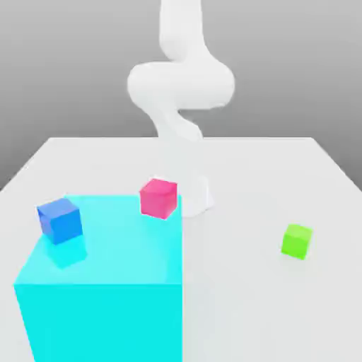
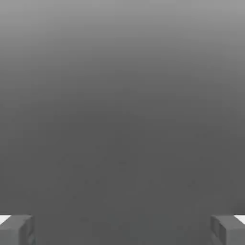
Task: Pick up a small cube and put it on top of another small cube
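On the cyan block's point(image 1: 106, 247) top, toward the exterior view's left edge: small blue cube point(image 1: 61, 219), plain, flat-faced. Probably light and rigid, maybe slick; best pinched across two opposite side faces, near mid-height. Further along the same top, a pink cube point(image 1: 158, 197); well apart on the white table point(image 1: 269, 297), a green cube point(image 1: 297, 240). Gripper point(image 2: 122, 229) spread wide, fingertips point(image 2: 16, 228) far apart, nothing between them.
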### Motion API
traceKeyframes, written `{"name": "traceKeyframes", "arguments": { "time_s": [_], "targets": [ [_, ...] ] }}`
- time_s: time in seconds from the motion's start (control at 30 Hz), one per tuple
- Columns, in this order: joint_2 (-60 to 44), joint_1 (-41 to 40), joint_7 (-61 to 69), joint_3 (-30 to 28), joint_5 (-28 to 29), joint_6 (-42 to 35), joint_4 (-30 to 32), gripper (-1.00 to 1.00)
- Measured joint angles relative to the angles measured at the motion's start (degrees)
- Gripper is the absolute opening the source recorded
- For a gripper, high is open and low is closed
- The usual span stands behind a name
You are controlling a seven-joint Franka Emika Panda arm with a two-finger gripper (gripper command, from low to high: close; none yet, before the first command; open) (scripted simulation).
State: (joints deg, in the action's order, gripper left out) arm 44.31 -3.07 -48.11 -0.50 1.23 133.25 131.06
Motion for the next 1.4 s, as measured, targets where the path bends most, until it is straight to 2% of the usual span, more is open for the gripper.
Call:
{"name": "traceKeyframes", "arguments": {
  "time_s": [0.63,1.03,1.1,1.2,1.4],
  "targets": [
    [-22.3,-25.0,-43.9,1.6,-1.2,18.7,18.5,0.0],
    [-36.5,-39.7,-74.4,2.2,0.6,30.6,30.8,0.0],
    [-38.6,-41.0,-79.5,1.7,1.0,32.4,33.2,0.0],
    [-40.8,-40.2,-84.0,2.7,-1.3,33.8,38.0,0.0],
    [-52.2,-39.1,-85.2,2.0,-1.5,43.0,37.3,0.0]
  ]
}}
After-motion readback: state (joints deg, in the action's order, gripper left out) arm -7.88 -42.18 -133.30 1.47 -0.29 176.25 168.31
